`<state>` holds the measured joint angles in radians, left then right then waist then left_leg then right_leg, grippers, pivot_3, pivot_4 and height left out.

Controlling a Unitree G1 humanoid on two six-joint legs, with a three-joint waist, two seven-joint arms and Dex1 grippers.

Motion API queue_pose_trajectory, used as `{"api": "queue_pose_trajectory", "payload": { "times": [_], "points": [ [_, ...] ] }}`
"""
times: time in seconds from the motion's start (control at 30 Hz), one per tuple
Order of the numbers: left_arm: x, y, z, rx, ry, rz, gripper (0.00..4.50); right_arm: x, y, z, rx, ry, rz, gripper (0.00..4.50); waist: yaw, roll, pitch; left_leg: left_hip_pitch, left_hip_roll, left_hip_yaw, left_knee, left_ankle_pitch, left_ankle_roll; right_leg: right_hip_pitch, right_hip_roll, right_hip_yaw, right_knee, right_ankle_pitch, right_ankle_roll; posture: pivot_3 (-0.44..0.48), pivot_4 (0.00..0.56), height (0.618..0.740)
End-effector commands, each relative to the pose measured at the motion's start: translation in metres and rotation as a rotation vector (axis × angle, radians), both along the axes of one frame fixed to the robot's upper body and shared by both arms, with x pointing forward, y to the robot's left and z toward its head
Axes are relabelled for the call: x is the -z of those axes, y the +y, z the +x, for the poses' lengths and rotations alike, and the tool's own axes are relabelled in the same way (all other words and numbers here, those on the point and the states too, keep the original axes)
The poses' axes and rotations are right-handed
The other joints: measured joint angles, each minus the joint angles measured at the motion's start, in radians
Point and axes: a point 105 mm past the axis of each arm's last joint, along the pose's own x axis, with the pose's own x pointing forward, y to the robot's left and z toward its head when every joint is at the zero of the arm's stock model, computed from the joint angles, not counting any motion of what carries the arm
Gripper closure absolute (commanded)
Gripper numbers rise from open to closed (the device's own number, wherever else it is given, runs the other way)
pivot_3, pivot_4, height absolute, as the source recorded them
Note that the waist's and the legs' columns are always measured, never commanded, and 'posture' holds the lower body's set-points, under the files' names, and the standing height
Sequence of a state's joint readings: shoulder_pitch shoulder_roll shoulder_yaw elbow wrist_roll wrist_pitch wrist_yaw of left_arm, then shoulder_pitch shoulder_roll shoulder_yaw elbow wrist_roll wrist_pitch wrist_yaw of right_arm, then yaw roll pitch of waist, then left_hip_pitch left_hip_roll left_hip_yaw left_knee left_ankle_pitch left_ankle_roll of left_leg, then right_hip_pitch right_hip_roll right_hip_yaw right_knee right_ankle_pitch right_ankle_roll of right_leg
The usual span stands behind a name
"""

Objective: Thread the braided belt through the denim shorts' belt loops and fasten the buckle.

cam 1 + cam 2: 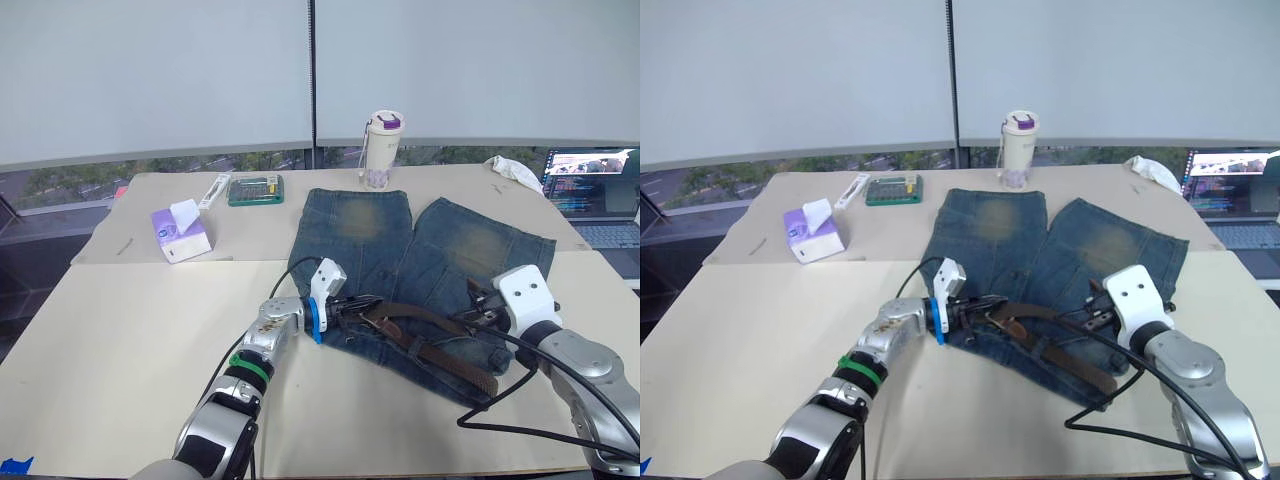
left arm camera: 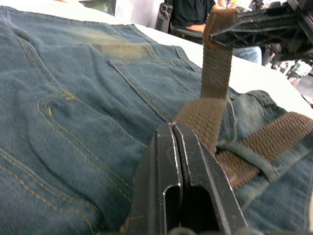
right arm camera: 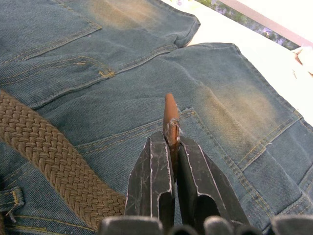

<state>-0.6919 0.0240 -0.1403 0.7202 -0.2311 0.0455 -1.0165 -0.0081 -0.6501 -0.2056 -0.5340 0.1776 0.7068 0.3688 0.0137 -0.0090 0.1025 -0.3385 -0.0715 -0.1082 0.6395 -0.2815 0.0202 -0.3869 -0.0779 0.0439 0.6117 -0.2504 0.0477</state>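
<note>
The denim shorts [image 1: 420, 270] are lying at centre right on the worktop [image 1: 130, 330], the braided belt [image 1: 440, 352] running along their waistband. The left hand [image 1: 345, 305] is pressed together there; the right hand [image 3: 172, 147] is pinching the belt's tapered end.

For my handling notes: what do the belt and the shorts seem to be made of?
The braided belt: woven brown webbing, matte, with a plaited texture; its tip in the right gripper looks like smooth leather, perhaps synthetic. The denim shorts: blue denim, with twill grain, yellow stitching and faded tan patches.
</note>
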Motion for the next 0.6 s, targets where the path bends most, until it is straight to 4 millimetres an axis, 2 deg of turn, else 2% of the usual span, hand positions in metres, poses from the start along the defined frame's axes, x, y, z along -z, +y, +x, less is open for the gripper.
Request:
{"api": "queue_pose_trajectory", "payload": {
  "times": [0.03, 0.6],
  "points": [
    [-0.003, -0.003, 0.000, 0.009, -0.041, 0.023, 4.45, -0.013, 0.006, 0.000, -0.018, -0.052, -0.013, 4.50, 0.000, 0.000, 0.000, 0.000, 0.000, 0.000, 0.000, 0.000, 0.000, 0.000, 0.000, 0.000, 0.000, 0.000, 0.000, 0.000, 0.150, 0.740],
    [0.031, 0.002, -0.001, 0.002, 0.006, 0.209, 4.45, -0.012, 0.010, 0.000, -0.029, -0.046, -0.012, 4.50, 0.000, 0.000, 0.000, 0.001, 0.000, 0.000, 0.000, 0.000, 0.000, 0.001, 0.000, 0.000, 0.000, 0.000, 0.000, 0.000, 0.150, 0.740]
  ]
}}
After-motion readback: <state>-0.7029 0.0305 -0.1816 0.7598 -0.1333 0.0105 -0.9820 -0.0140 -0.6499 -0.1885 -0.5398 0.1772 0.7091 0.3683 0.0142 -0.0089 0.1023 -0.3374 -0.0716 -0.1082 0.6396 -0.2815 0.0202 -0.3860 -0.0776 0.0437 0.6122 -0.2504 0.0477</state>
